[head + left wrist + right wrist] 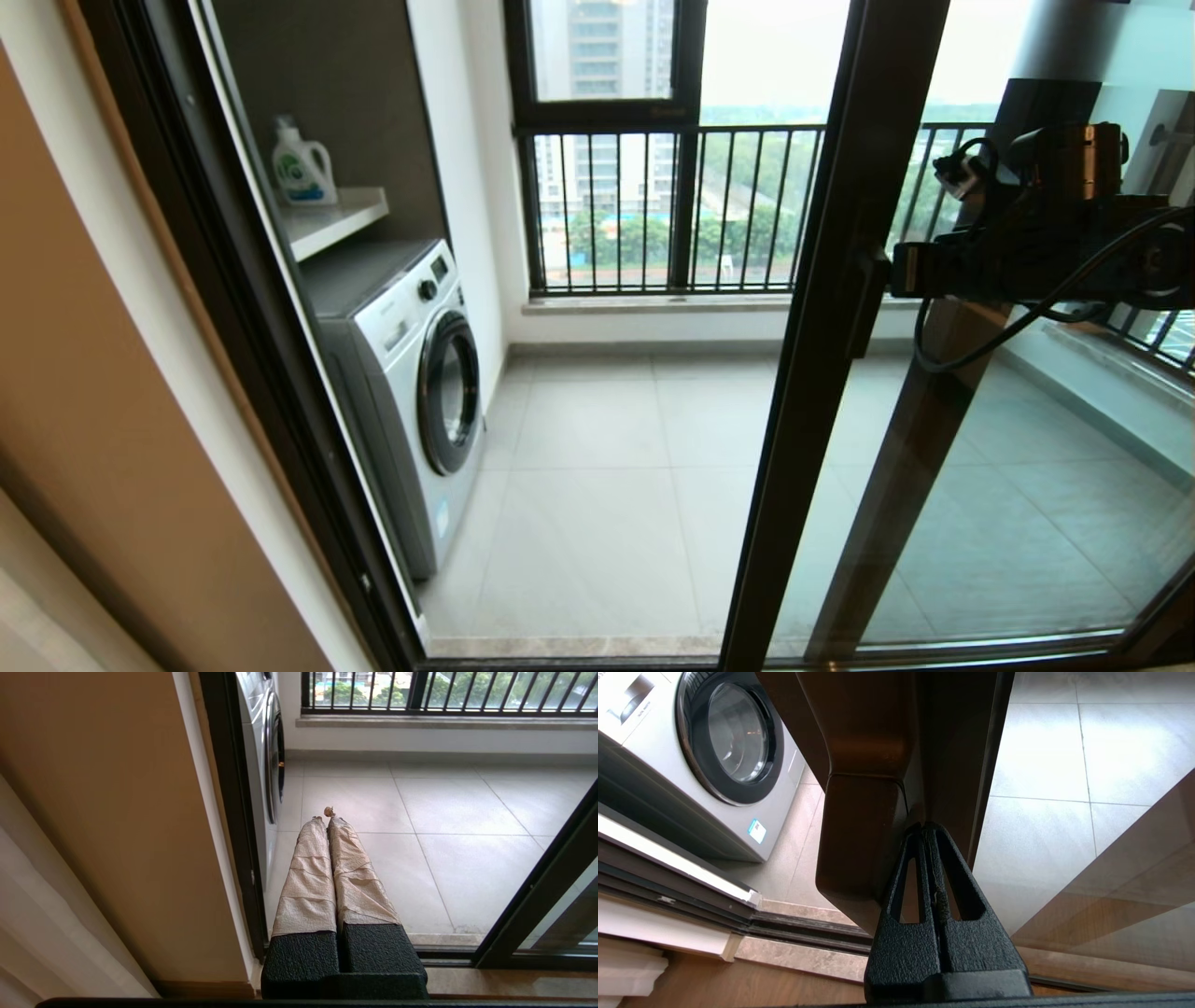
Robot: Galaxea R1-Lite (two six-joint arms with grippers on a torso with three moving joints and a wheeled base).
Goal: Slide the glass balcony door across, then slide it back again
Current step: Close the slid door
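Observation:
The glass balcony door (810, 392) stands partway across the opening, its dark stile running down the middle of the head view with clear glass to its right. The top strip is out of view. The dark bar handle (866, 303) sits on that stile. My right gripper (896, 271) reaches in from the right and is shut, empty. In the right wrist view its tips (924, 826) press into the corner between the handle (859, 835) and the door frame (952, 765). My left gripper (324, 814), fingers wrapped in tan tape, is shut and empty, low by the left jamb (231, 812).
A white washing machine (411, 373) stands left inside the balcony, below a shelf with a detergent bottle (303, 168). Black railings (653, 205) line the outer window. A second dark stile (910, 457) shows behind the glass. The floor track (579, 646) runs along the bottom.

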